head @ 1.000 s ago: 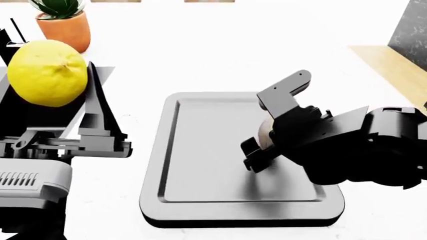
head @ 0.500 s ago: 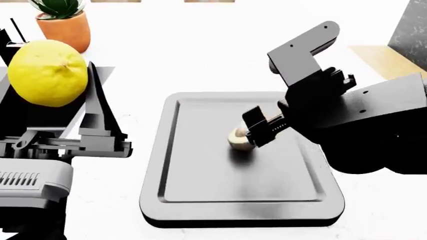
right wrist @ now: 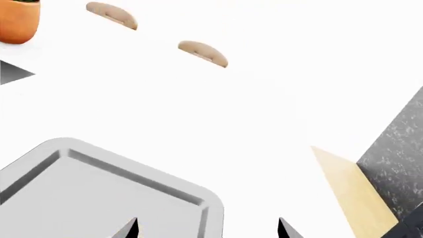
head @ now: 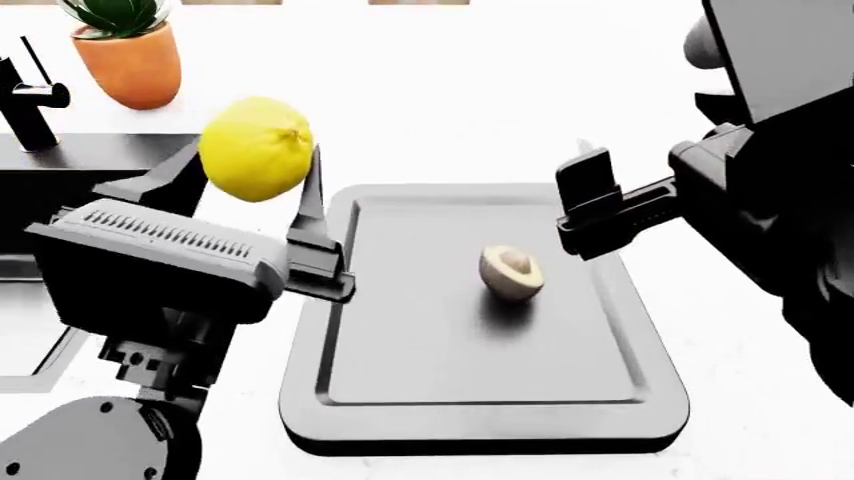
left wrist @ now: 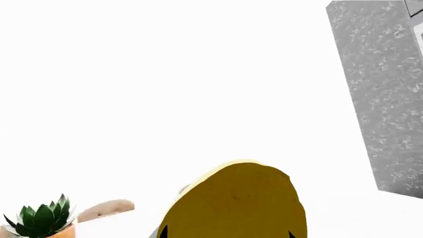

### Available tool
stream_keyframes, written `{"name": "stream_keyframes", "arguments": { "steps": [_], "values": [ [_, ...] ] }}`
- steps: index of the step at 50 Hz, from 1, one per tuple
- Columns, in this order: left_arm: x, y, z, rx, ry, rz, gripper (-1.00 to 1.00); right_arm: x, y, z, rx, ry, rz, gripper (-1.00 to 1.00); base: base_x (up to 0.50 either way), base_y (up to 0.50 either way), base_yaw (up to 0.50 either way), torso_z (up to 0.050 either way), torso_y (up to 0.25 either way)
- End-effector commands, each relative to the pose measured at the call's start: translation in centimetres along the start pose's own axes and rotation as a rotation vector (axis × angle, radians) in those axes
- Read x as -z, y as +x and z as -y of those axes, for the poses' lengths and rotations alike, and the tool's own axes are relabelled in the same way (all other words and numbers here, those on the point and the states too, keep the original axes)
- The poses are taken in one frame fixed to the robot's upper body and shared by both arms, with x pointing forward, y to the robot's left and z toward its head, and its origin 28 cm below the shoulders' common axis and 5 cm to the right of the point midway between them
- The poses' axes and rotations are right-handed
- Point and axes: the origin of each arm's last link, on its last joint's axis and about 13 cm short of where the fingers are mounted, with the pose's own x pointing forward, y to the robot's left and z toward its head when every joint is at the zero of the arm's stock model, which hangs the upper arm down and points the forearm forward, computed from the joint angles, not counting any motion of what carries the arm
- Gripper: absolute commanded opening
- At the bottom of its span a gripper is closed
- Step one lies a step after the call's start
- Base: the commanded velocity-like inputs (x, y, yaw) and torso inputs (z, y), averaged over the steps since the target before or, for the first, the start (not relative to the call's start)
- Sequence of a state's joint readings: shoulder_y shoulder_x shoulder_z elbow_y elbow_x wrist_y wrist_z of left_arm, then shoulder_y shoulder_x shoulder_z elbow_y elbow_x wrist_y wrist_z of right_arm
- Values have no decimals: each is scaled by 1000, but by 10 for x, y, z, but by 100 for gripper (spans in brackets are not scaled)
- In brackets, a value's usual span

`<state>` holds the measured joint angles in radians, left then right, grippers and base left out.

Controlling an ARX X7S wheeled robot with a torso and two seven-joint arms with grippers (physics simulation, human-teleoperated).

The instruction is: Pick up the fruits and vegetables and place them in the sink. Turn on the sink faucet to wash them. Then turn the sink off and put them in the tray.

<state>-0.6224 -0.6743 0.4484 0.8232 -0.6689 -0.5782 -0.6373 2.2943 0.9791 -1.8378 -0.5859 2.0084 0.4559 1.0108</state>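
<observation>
The avocado (head: 511, 272) now lies alone in the tray (head: 400, 400), let go a moment ago by our right hand (head: 597, 215), which has lifted clear with its fingers apart and empty; our left hand (head: 260, 215), closed on the lemon (head: 256, 148), has swung it toward the tray's edge; we judge only that drop remains.

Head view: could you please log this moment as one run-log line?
left tool: holds lemon | right tool: open, empty | avocado: in tray
</observation>
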Motion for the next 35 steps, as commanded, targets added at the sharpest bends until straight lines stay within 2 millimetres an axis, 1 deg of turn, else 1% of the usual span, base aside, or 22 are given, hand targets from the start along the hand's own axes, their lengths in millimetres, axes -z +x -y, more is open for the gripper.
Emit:
{"name": "stream_keyframes", "arguments": {
  "steps": [1, 4, 9, 13, 16, 25, 35],
  "values": [
    [-7, 25, 16, 265, -4, -206, -100, 14, -29, 0, 45, 3, 54, 100, 0, 0, 0, 0, 0],
    [-4, 25, 18, 354, 4, -264, -100, 17, -34, 0, 60, 1, 52, 100, 0, 0, 0, 0, 0],
    [4, 25, 20, 448, 33, -366, -100, 21, -35, 1, 76, -1, 38, 100, 0, 0, 0, 0, 0],
    [15, 23, 20, 472, 52, -425, -100, 24, -34, 1, 82, -1, 25, 100, 0, 0, 0, 0, 0],
    [20, 20, 18, 482, 53, -454, -100, 25, -34, 1, 86, 0, 21, 100, 0, 0, 0, 0, 0],
    [25, 9, 12, 527, 64, -531, -100, 26, -30, 0, 85, -5, 5, 100, 0, 0, 0, 0, 0],
    [29, 10, 12, 549, 29, -612, -100, 28, -26, -1, 88, -7, -10, 100, 0, 0, 0, 0, 0]
  ]
}}
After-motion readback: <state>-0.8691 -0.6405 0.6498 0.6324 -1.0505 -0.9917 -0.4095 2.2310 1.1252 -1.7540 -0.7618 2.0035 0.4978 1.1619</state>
